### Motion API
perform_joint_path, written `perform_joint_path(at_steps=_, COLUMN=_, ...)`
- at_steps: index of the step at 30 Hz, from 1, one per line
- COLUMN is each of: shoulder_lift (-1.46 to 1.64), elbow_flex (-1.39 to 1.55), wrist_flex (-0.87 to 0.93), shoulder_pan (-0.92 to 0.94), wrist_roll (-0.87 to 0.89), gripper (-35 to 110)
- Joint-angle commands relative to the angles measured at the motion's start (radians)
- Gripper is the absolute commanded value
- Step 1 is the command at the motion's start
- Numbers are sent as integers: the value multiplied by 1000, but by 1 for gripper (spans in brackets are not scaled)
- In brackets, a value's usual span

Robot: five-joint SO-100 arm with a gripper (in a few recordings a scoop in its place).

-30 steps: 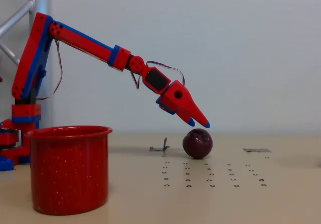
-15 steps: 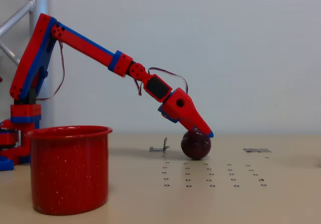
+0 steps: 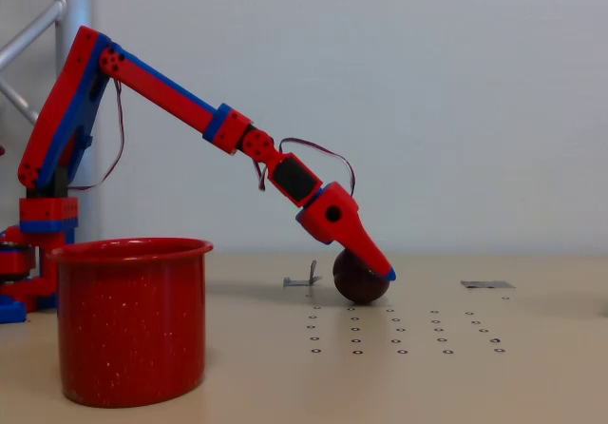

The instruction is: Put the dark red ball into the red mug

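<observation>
The dark red ball (image 3: 350, 281) rests on the tan table right of centre in the fixed view. My red-and-blue gripper (image 3: 378, 266) slants down onto it from the upper left. The near finger (image 3: 372, 256) crosses in front of the ball, and its blue tip sits at the ball's right side, close to the table. The other finger is hidden, so the jaw gap cannot be read. The red mug (image 3: 133, 319) stands upright at the lower left, well apart from the ball, with its opening facing up.
The arm's base (image 3: 33, 253) stands behind the mug at the left edge, with a metal truss (image 3: 38, 25) behind it. A small metal clip (image 3: 306, 279) lies just left of the ball. A grey tape patch (image 3: 486, 284) is at the right. Rows of small marks (image 3: 399, 334) dot the table.
The gripper has come down from above the ball to straddle it. The ball has shifted slightly left.
</observation>
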Motion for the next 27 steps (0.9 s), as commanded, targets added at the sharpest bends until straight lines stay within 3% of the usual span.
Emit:
perform_joint_path(at_steps=1, shoulder_lift=118, elbow_flex=-12, wrist_flex=-32, shoulder_pan=34, wrist_roll=29, gripper=39)
perform_joint_path(at_steps=15, shoulder_lift=133, elbow_flex=2, wrist_flex=-32, shoulder_pan=58, wrist_roll=9, gripper=34)
perform_joint_path(at_steps=27, shoulder_lift=141, elbow_flex=-15, wrist_flex=-32, shoulder_pan=41, wrist_roll=-101, gripper=6)
